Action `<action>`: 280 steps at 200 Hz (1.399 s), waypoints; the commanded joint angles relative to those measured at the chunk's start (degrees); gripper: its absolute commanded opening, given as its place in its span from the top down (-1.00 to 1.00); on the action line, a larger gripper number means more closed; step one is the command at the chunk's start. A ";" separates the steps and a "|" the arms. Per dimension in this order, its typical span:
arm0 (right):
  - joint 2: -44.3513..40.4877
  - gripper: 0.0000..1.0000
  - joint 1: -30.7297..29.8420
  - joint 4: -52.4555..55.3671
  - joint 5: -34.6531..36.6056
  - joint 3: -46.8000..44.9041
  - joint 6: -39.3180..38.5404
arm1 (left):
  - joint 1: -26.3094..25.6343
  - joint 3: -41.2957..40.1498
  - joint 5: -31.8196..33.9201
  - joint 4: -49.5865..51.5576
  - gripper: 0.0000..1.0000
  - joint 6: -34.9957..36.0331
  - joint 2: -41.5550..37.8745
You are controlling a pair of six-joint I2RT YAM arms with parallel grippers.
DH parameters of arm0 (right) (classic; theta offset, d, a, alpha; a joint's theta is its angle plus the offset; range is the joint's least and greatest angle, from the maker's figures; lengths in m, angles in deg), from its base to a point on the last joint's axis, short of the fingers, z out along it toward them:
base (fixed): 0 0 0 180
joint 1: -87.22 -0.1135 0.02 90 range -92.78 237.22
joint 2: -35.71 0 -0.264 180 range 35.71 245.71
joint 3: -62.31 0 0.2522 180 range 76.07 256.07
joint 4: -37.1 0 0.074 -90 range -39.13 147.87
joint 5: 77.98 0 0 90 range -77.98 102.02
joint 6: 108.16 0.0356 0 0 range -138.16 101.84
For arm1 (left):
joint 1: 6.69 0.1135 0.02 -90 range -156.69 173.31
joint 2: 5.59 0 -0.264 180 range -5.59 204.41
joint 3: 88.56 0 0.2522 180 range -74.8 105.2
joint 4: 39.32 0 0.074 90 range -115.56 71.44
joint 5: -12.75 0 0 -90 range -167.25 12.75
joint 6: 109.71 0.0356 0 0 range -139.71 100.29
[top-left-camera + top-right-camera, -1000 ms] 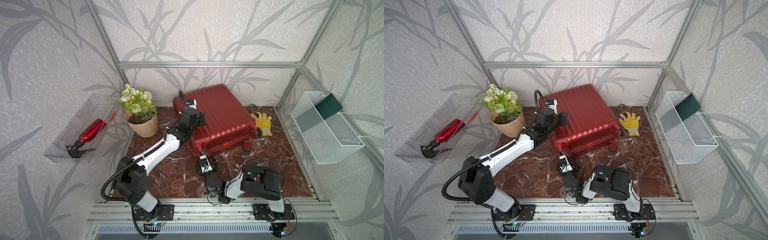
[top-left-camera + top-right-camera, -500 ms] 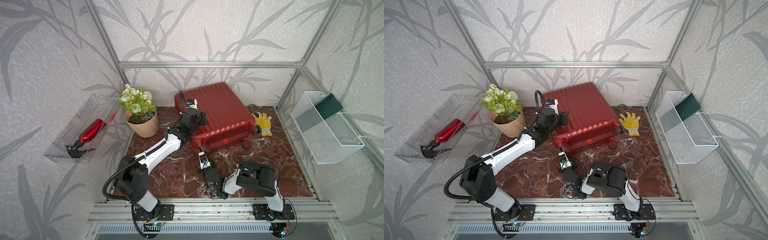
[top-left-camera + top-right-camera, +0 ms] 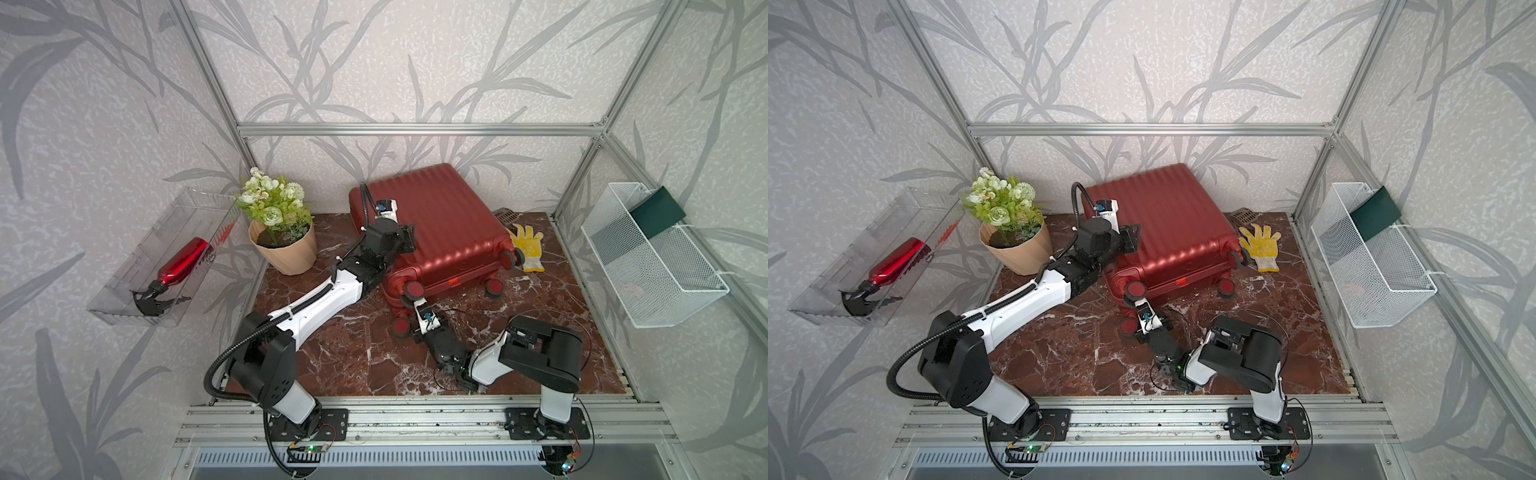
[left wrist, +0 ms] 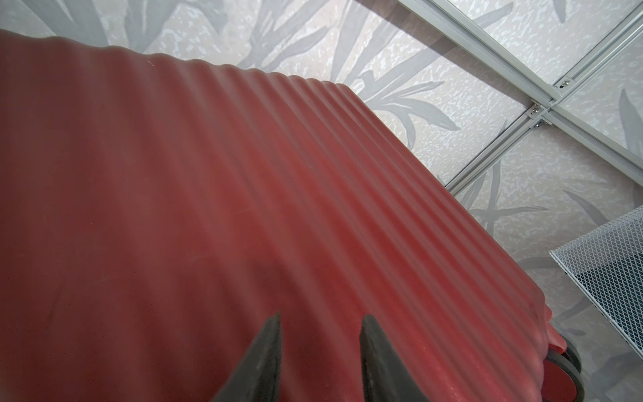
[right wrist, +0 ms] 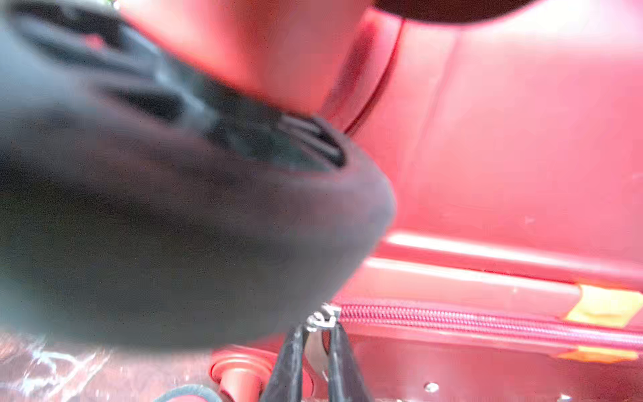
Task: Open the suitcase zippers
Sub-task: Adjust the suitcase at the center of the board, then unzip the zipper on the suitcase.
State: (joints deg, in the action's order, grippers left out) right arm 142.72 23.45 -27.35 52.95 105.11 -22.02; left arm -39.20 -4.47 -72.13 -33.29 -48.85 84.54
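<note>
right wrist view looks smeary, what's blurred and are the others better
Right wrist view: the close black wheel is badly blurred; the dark-red zip track and small silver pull read clearer. Left wrist view: ribbed dark-red hard-shell suitcase slightly soft up close. Top views: sharp.

Resting on the marbled red-brown tabletop (image 3: 353, 357): the suitcase (image 3: 440, 224) toward the back, flower pot (image 3: 286, 253) near it, yellow glove (image 3: 528, 247) just beside it.
</note>
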 commanded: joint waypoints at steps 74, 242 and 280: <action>-10.21 1.00 9.51 -2.38 -5.94 -8.25 -1.77 | -2.51 -0.47 2.55 10.76 0.23 6.86 -1.90; -10.61 1.00 9.72 -2.29 -20.89 -11.08 2.19 | -12.35 14.34 -3.81 56.75 -0.33 -22.75 -6.39; -9.98 1.00 9.80 -2.38 -21.76 -11.50 4.18 | -12.93 10.46 -5.83 50.33 -0.32 -25.11 -7.84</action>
State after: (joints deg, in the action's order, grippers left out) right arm 132.14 33.92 -26.06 32.49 94.20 -20.16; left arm -51.68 8.49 -75.65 20.31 -70.03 77.83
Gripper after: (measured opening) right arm 0.131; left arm 0.663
